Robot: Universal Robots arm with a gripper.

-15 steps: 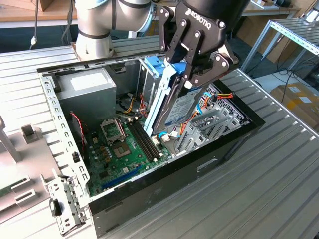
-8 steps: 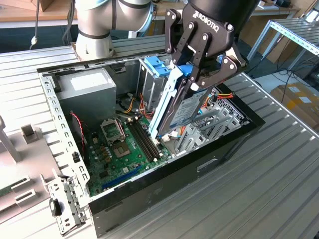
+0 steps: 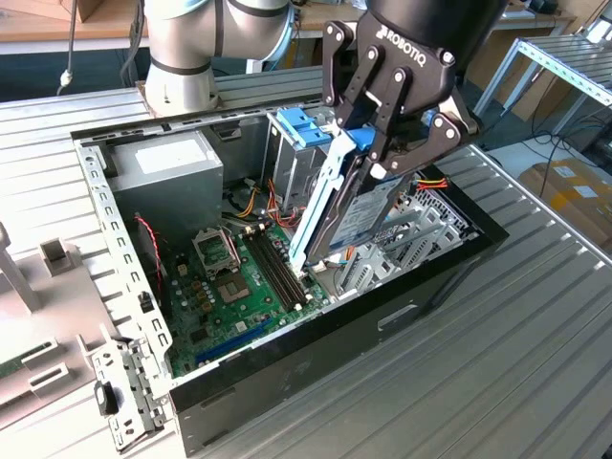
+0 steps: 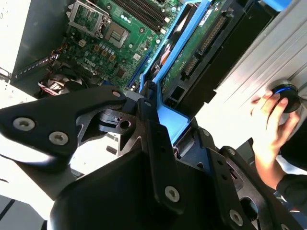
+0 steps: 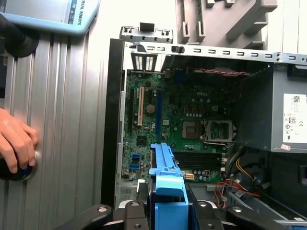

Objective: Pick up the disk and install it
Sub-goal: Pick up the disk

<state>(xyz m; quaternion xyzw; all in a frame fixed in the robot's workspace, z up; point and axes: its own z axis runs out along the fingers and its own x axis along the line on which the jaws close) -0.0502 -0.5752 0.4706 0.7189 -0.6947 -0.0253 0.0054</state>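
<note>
My black gripper (image 3: 382, 158) is shut on the upper end of the disk (image 3: 368, 215), a flat drive with a white label and blue plastic side pieces. The disk hangs tilted, lower end down, over the open computer case (image 3: 382, 320), beside the metal drive cage (image 3: 287, 163) with its light-blue latch (image 3: 298, 125). The second wrist view shows the disk (image 4: 197, 43) from its green circuit-board side, with a blue rail along its edge, held in my gripper (image 4: 165, 122). In the first wrist view a blue side piece of the disk (image 5: 165, 177) stands between the fingers.
Inside the case lie a green motherboard (image 3: 239, 277) and a big grey power-supply box (image 3: 167, 167). A grey plastic holder with raised slots lies at the exterior view's left. A person's hand (image 4: 268, 120) rests on a round button (image 4: 286, 93) on the ribbed metal table (image 3: 497, 363).
</note>
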